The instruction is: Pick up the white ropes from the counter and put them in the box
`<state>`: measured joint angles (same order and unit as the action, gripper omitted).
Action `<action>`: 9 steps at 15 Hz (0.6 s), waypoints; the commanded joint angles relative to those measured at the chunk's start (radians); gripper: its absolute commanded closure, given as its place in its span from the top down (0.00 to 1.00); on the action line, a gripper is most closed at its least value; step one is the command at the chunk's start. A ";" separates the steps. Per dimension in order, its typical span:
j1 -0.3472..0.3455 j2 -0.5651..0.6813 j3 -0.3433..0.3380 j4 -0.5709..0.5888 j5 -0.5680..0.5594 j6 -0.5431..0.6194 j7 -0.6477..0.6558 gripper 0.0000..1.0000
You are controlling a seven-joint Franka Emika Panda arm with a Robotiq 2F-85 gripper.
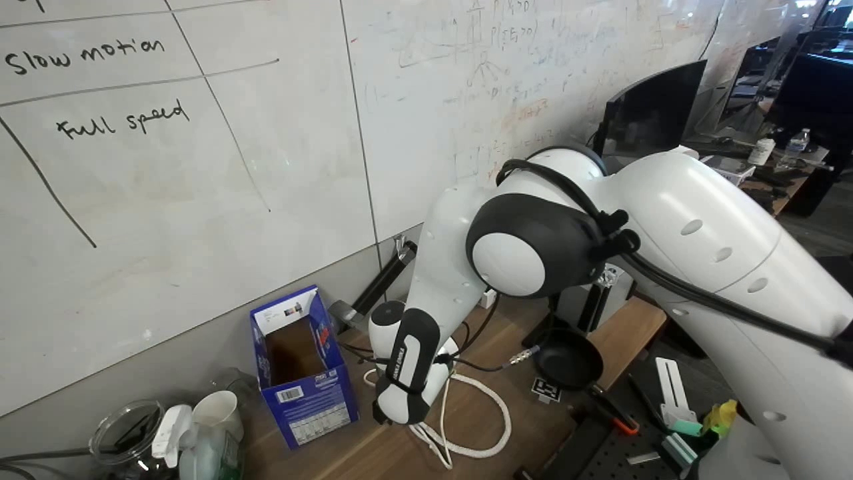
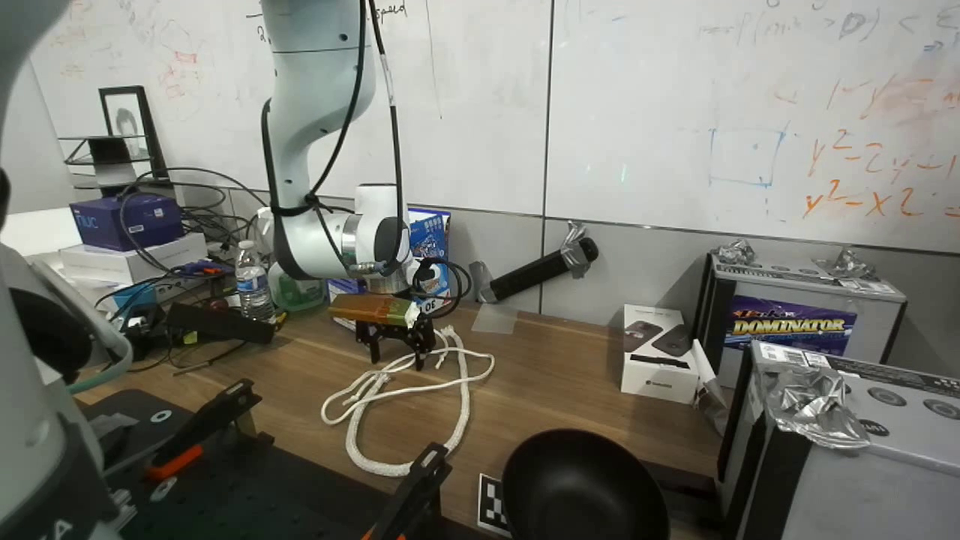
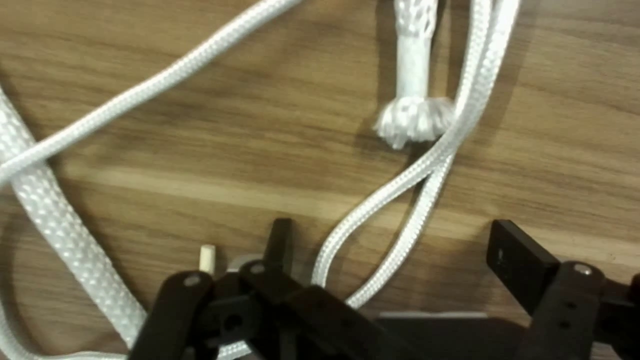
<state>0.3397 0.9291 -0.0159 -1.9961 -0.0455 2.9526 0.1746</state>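
Note:
The white ropes lie in loose loops on the brown wooden counter [image 2: 555, 375]. A thick rope [image 2: 461, 409] and thinner cords show there; in the wrist view a thin cord [image 3: 165, 82] crosses the thick one [image 3: 65, 225]. My gripper [image 3: 390, 240] is open and points down, low over the ropes. A narrow loop of thin cord passes between its fingers, nearer the left one, with nothing gripped. In an exterior view the gripper [image 2: 397, 358] hovers at the far part of the ropes. The blue box [image 1: 310, 405] stands open by the wall, beside the arm; the arm partly hides it in an exterior view [image 2: 429, 247].
A jar [image 1: 126, 433], a white cup [image 1: 220, 413] and a spray bottle [image 1: 206, 457] stand beside the box. A black tube [image 2: 536, 271] leans at the wall. A black pan [image 2: 585, 487], a white box [image 2: 658, 352] and grey batteries [image 2: 862, 465] stand on the counter.

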 commanded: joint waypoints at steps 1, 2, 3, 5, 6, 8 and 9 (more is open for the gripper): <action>0.017 0.013 -0.018 0.025 -0.003 -0.008 -0.003 1.00; 0.017 0.014 -0.019 0.025 -0.003 -0.008 -0.003 1.00; 0.017 0.014 -0.019 0.025 -0.003 -0.007 -0.002 1.00; 0.020 0.014 -0.022 0.024 -0.005 -0.005 -0.003 0.75; 0.021 0.014 -0.024 0.024 -0.005 -0.005 -0.002 0.73; 0.022 0.010 -0.025 0.025 -0.005 -0.006 -0.001 0.59; 0.023 0.011 -0.028 0.026 -0.006 -0.005 0.000 0.50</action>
<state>0.3400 0.9245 -0.0187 -1.9922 -0.0457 2.9526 0.1745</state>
